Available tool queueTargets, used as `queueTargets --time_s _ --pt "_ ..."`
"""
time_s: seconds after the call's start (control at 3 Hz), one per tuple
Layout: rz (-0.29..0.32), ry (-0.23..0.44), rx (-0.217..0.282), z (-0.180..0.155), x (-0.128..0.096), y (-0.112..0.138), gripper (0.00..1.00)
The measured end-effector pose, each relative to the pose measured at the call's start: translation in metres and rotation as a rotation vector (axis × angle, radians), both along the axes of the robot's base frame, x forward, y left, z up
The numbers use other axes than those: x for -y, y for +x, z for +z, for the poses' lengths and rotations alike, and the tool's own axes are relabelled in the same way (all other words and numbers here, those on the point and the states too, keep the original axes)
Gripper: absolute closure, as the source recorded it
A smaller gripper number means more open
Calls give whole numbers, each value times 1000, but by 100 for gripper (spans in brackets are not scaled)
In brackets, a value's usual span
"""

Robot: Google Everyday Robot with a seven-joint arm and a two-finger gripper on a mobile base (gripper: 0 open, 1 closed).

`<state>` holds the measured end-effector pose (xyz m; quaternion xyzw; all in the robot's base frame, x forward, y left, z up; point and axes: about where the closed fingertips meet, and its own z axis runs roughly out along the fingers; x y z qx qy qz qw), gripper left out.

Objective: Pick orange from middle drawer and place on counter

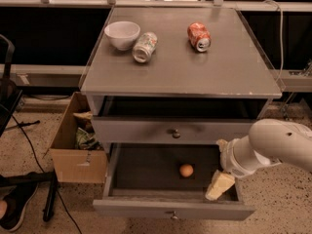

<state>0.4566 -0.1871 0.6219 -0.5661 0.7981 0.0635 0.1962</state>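
The orange [186, 170] lies on the dark floor of the open middle drawer [146, 172], near its centre. My gripper [219, 185] hangs over the drawer's right end, to the right of the orange and apart from it, on a white arm that comes in from the right. The grey counter [180, 67] is above, with a pale front edge.
On the counter stand a white bowl [122, 34], a silver-green can on its side [145, 47] and a crushed orange-red soda can [199, 36]. A closed knobbed drawer [173, 130] sits above the open one. A cardboard box [73, 147] stands on the floor at the left.
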Motion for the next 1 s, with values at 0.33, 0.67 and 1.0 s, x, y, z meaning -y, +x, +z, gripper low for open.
queueTargets --time_s 0.33,0.67,1.0 --pt "9 2 -5 -21 -2 4 0" --pt "24 25 -1 -55 -9 15 0" --pt "35 85 -6 -110 -25 35 5"
